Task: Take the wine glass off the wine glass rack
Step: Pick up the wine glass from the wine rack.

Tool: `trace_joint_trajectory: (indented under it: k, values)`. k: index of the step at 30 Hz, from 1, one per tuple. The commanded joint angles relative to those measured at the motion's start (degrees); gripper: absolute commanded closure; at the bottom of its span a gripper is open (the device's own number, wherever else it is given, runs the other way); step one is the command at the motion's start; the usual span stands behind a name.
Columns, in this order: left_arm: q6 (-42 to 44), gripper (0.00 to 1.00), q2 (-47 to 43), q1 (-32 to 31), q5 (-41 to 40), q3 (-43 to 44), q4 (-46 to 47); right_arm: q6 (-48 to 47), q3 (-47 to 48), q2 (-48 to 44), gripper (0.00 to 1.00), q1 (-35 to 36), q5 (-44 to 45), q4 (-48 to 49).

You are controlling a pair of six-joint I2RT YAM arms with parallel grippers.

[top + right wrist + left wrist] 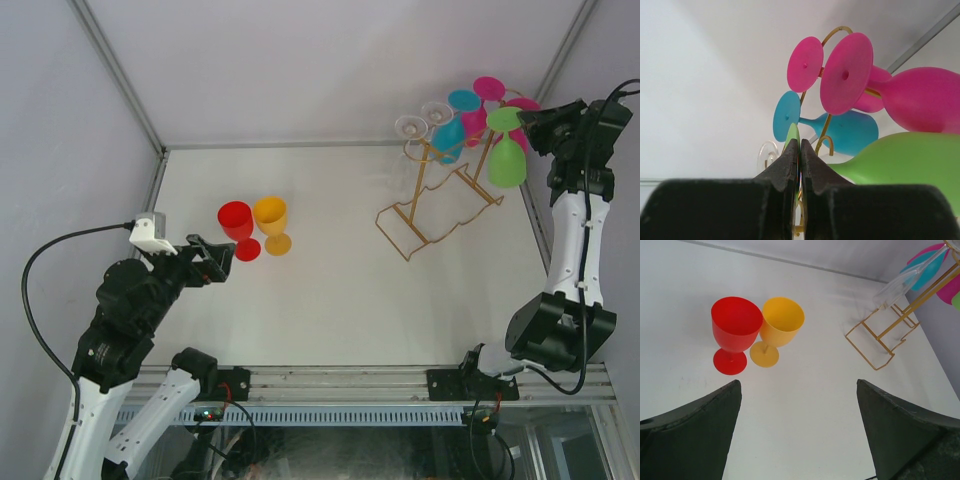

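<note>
There, lime-green wine glass, bowl down, thin foot tight between right jaws; left jaws agape.

Rack — gold metal wire; green glass — matt plastic.

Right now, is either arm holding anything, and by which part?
The right gripper pinches the green glass by the rim of its round foot. The left gripper is open and holds nothing.
</note>
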Motion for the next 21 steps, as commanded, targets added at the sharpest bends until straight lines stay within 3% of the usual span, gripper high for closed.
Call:
trace_joint_trajectory:
  k: [1, 11, 21]
  values:
    - [-0.7, 0.0, 0.3, 0.3, 1.1, 0.5, 2.2, 0.6, -0.5, -2.6, 1.0, -0.4, 0.8, 2.4]
    - [-1.0, 0.0, 0.2, 0.3, 1.4, 0.6, 2.2, -1.3, -2.9, -6.7, 1.0, -0.5, 1.5, 1.9]
    - [-2.2, 0.0, 0.1, 0.3, 1.2, 0.4, 3.3, -5.0, -10.7, -17.6, 1.0, 0.2, 2.6, 1.4]
